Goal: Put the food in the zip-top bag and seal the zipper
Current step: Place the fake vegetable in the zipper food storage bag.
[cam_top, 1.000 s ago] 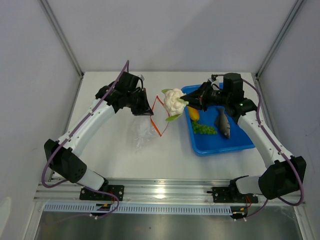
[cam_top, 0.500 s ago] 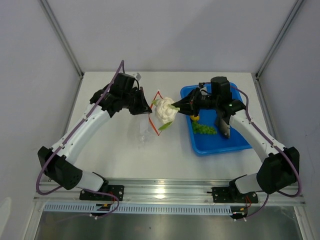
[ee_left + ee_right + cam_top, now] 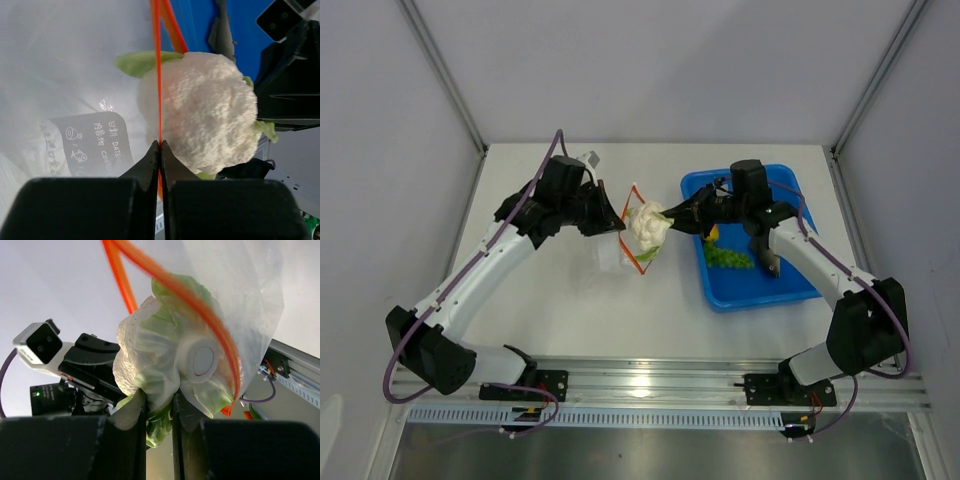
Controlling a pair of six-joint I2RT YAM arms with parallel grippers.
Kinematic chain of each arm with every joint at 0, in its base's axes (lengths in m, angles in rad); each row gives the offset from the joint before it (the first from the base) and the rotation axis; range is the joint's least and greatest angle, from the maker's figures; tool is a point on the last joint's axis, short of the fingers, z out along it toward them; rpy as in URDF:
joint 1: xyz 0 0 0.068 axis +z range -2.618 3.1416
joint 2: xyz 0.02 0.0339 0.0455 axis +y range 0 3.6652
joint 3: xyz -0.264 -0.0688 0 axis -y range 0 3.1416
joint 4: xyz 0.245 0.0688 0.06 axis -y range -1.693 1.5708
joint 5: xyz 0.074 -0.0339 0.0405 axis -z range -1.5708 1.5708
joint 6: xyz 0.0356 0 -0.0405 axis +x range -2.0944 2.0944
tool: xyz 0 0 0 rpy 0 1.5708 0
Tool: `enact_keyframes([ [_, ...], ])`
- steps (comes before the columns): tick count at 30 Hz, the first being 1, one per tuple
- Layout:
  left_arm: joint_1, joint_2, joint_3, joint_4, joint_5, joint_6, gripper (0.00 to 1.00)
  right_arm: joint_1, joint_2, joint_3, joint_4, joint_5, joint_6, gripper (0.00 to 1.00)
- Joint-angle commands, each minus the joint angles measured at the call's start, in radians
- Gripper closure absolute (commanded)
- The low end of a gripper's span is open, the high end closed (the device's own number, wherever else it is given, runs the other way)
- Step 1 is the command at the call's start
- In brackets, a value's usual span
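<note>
Zip-top bag (image 3: pixel 75 75) pinched by left claw (image 3: pixel 160 146), cauliflower (image 3: pixel 210 115) at its mouth.

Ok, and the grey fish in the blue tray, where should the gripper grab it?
Probably across the grey fish's narrow mid-body, from straight above: it lies flat in the blue tray, long axis running near to far, so its slim flanks offer the narrowest span.

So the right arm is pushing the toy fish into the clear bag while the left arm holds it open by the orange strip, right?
Not the fish: it is the white cauliflower, as the right wrist view shows. The fish lies in the blue tray. The rest is right.
</note>
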Motion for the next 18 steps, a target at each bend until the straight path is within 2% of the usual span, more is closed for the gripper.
enact_keyframes([
  [1, -0.017, -0.026, -0.002, 0.080, 0.044, -0.016, 0.99, 0.026, 0.031, 0.020, 0.092, -0.008, 0.045, 1.00],
  [11, -0.018, -0.021, 0.004, 0.108, 0.110, -0.020, 1.00, 0.060, 0.115, 0.099, -0.009, 0.008, -0.158, 1.00],
  [18, -0.018, 0.000, 0.044, 0.110, 0.158, -0.052, 0.99, 0.086, 0.169, 0.225, -0.195, 0.074, -0.362, 1.00],
])
